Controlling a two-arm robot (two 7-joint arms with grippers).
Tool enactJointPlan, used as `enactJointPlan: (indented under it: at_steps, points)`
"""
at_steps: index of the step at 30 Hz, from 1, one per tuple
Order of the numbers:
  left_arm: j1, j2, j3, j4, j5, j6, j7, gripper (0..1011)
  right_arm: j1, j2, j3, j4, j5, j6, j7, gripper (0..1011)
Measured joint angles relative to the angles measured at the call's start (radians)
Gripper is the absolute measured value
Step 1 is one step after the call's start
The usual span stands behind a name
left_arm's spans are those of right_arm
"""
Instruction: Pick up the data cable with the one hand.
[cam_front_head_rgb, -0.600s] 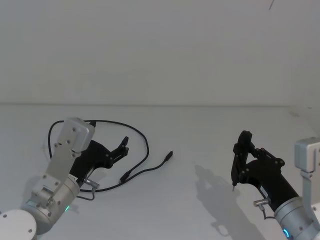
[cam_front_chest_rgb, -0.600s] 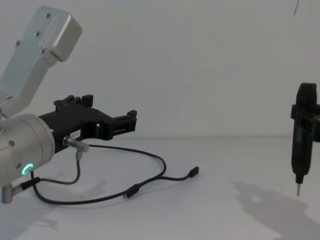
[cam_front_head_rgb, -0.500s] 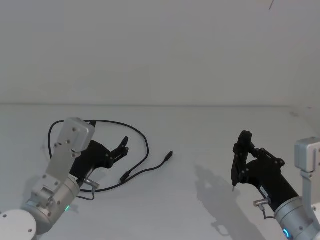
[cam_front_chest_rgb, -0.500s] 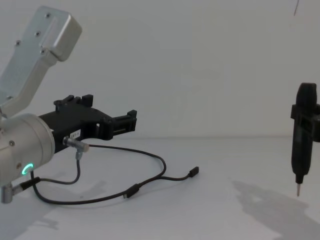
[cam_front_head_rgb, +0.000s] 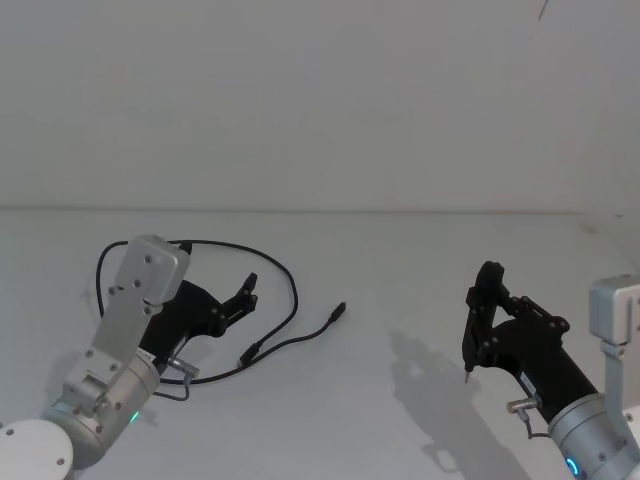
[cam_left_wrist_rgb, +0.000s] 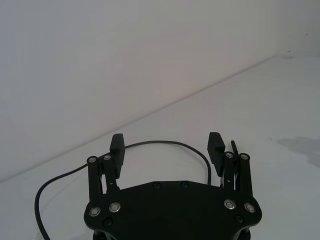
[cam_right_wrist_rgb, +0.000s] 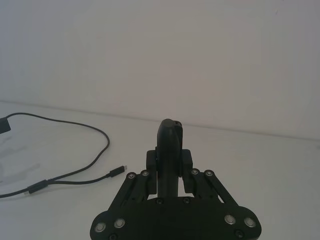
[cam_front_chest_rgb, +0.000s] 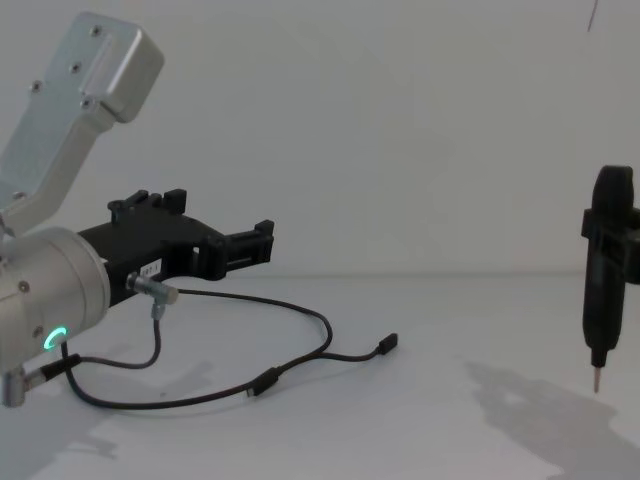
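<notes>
The data cable (cam_front_head_rgb: 292, 290) lies on the white table as a thin black loop that forks at a small splitter, with one branch ending in a plug (cam_front_head_rgb: 340, 310). In the chest view the data cable (cam_front_chest_rgb: 322, 330) runs below and ahead of my left gripper (cam_front_chest_rgb: 262, 242). That broad black left gripper (cam_front_head_rgb: 247, 291) hovers open over the loop with nothing between its fingers. In the left wrist view the left gripper (cam_left_wrist_rgb: 166, 147) frames an arc of the cable (cam_left_wrist_rgb: 165, 143) lying just beyond its fingertips. My right gripper (cam_front_head_rgb: 482, 320) hangs apart at the right, shut on a slim black pointed tool (cam_front_chest_rgb: 602, 300).
A short grey wire with a silver plug (cam_front_chest_rgb: 150, 291) hangs from my left wrist close to the cable. The white table (cam_front_head_rgb: 400, 260) meets a plain white wall behind. The cable's forked end (cam_right_wrist_rgb: 116, 171) lies at the near left in the right wrist view.
</notes>
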Motion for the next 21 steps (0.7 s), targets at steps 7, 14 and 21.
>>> enactJointPlan:
  at_steps: [7,14,21]
  points:
    - [0.003,0.006,-0.013,0.000,-0.009,-0.002,-0.010,1001,0.000,0.000,0.000,0.000,0.000,0.000,0.000,279]
    - [0.005,0.023,-0.031,0.001,-0.040,0.008,-0.050,1001,0.000,0.000,0.000,0.000,0.000,0.000,0.000,279]
    - [-0.002,0.050,-0.039,0.011,-0.081,0.045,-0.125,1001,0.000,0.000,0.000,0.000,0.000,0.000,0.000,279]
